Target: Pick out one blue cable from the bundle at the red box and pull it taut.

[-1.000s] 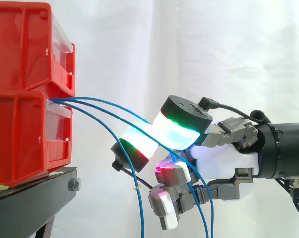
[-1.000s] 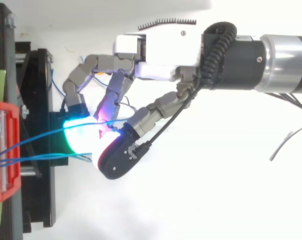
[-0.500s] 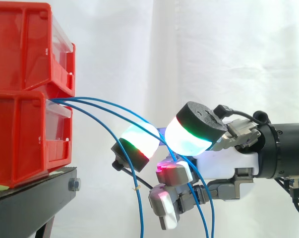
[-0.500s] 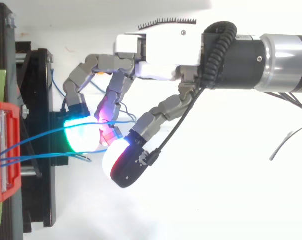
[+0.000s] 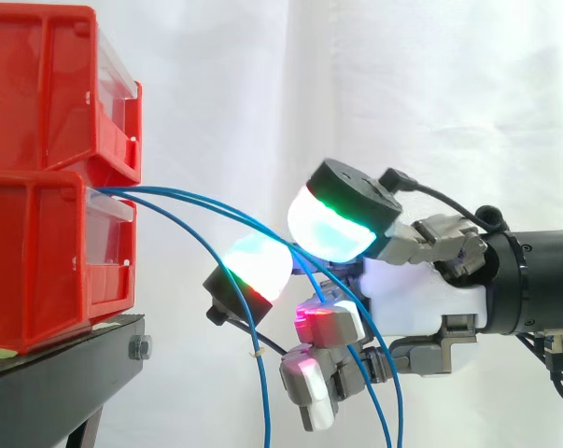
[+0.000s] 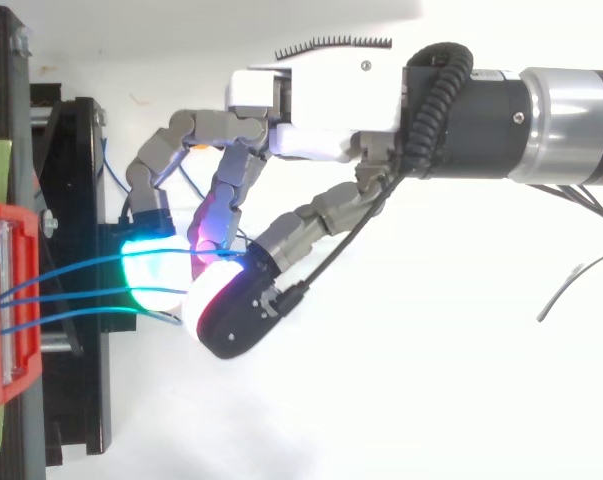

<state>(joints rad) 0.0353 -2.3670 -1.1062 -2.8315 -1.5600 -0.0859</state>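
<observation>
White curtain hung behind. Blue cables (image 5: 122, 193) ran from the lower red bin (image 5: 38, 252) at the left to the hand (image 5: 421, 294), whose glowing pads (image 5: 330, 229) pinched one of them, seemingly to single it out for pulling.

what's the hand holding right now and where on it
One blue cable, apparently pinched between two glowing fingers of the hand, partway along its length, a little way out from the red box.

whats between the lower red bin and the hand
Three blue cables span that gap, running from the lower red bin toward the hand. The side view shows it, with nothing but white curtain behind them.
</observation>
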